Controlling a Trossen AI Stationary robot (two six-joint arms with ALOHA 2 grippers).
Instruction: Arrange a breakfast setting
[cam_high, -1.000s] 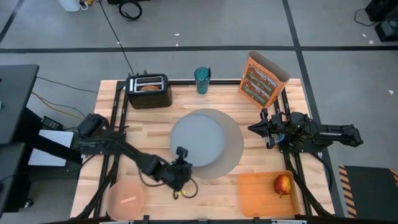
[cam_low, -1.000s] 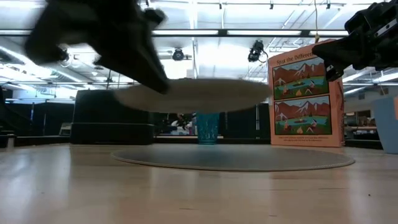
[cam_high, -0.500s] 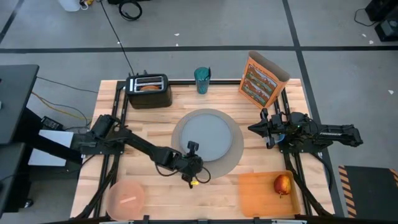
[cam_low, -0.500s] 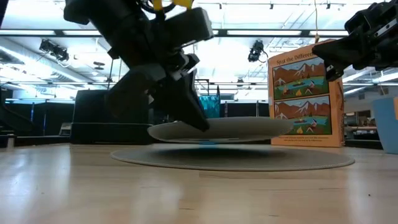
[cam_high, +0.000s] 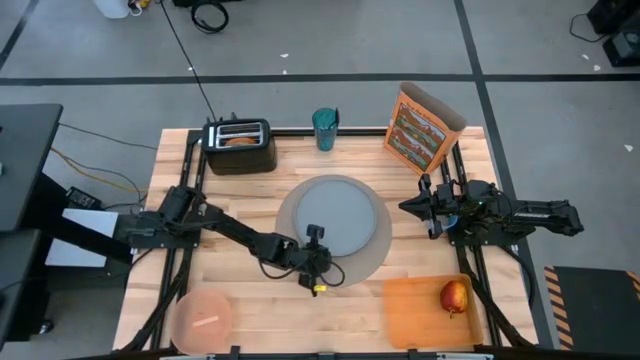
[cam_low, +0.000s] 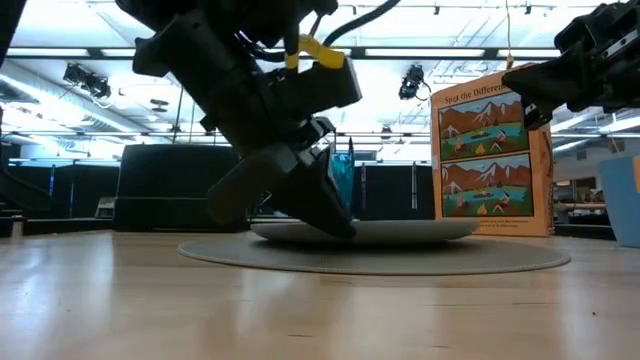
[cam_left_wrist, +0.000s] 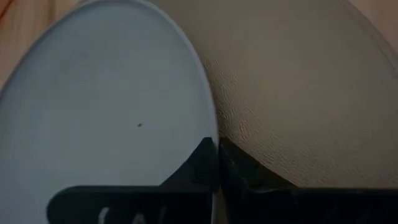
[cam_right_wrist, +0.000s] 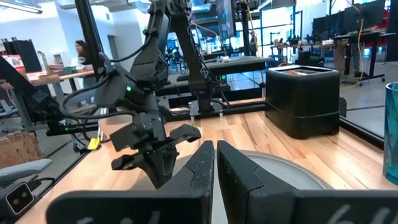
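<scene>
Now the grey-blue plate is down on the large round tan mat, sitting a little toward the mat's far-left part, and in the low view it looks to rest flat on it. The left pincer is at the plate's near rim, its two fingers pinched thin on that rim, as the wrist view shows. So the step in hand looks like setting the plate; next, I'd say, the fingers need to part and the arm lift clear without dragging the plate off centre.

Out from there: the pink translucent bowl waits at the counter's near-left corner, the red-yellow apple sits on the flat orange tray near-right. At the far edge stand the black toaster, the small light-blue cup and the orange cereal box.

The right pincer hovers just right of the mat, fingers closed together on nothing.
</scene>
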